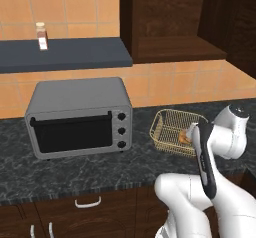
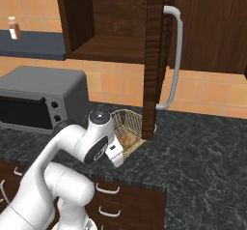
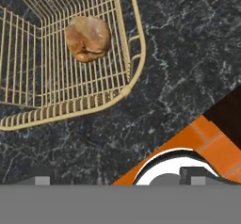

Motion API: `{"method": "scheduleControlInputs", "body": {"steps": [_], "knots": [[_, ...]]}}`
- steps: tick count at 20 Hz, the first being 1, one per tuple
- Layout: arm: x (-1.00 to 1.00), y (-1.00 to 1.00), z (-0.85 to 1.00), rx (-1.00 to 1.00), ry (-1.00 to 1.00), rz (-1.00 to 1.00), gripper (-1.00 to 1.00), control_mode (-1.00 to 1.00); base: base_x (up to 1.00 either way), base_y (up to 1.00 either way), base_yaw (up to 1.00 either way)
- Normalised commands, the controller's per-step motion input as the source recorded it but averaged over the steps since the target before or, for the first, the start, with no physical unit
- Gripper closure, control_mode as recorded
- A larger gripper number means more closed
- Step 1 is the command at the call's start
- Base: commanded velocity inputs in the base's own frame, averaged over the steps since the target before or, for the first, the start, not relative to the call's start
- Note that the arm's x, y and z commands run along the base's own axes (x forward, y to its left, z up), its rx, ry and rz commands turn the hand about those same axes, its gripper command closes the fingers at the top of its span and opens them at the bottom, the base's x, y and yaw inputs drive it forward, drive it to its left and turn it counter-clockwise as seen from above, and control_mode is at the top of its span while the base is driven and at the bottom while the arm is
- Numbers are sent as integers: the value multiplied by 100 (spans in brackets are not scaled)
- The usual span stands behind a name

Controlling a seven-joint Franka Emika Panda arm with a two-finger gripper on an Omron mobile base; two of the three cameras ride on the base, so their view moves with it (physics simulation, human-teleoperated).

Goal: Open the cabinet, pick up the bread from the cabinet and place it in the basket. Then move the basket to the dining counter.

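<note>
The cabinet (image 2: 154,55) stands open and the bread (image 3: 88,38) already lies inside the basket (image 3: 123,91) on the black counter (image 3: 188,53) — so the first half is done. My gripper (image 3: 117,180) hangs above the basket's corner, fingers spread, I think, holding nothing. Left: grasp the basket and carry it to the dining counter.

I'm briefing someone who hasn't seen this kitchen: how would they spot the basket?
Find the grey toaster oven on the black speckled counter. Just to its right, below the open cabinet, sits the basket: the one golden wire-mesh container there, with the bread in it.
</note>
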Motion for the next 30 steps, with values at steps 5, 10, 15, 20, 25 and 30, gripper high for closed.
{"method": "scheduleControlInputs", "body": {"steps": [5,10,15,20,25,30], "knots": [[22,-11,-3,1,2,-5,-100,-100,0,0,0],[9,-21,0,1,0,0,-100,-100,0,0,0],[23,-36,0,4,0,0,-100,-100,0,0,0],[18,-25,-8,8,1,0,-100,-100,0,0,0],[34,-13,0,5,0,0,-100,-100,0,0,0],[25,-9,-3,1,0,3,-100,-100,0,0,0]]}}
